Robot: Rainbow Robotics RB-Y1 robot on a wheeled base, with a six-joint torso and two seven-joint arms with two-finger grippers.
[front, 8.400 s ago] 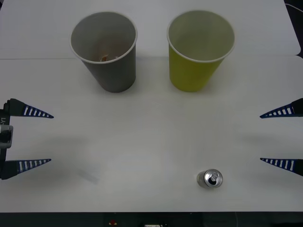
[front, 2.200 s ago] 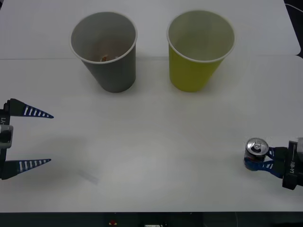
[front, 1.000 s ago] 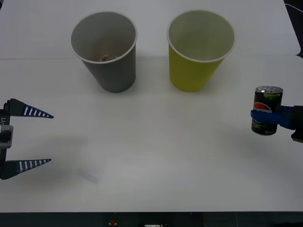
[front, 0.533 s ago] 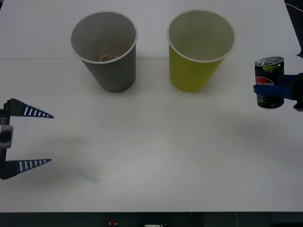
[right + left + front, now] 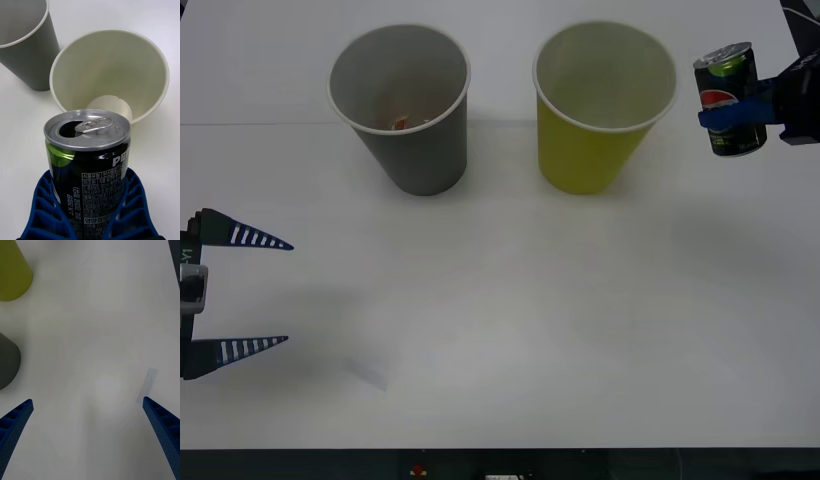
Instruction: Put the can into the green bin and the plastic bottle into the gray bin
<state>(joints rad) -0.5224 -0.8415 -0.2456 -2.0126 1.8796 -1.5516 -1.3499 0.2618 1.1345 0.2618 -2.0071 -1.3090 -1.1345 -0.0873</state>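
Since a moment ago my right gripper (image 5: 740, 108) has carried the can (image 5: 728, 98) up and back, higher than the green bin (image 5: 604, 105) and just beside it. From the left: my left gripper (image 5: 242, 290) waits spread wide near the table (image 5: 500, 300) edge; the gray bin (image 5: 402, 105) holds something small, then the green bin, then the can clamped upright. I should slide left until it hangs over the mouth, then let go

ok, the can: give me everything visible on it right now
The can is small, dark and metal-looking, with a silver top, pull tab and an open mouth. It carries a red-white-blue Pepsi logo, a green patch near the shoulder and white printed text. It is nearly upright, held off the table by the right gripper, whose blue jaws clamp its lower body. It hangs right of the green bin, higher than its rim.
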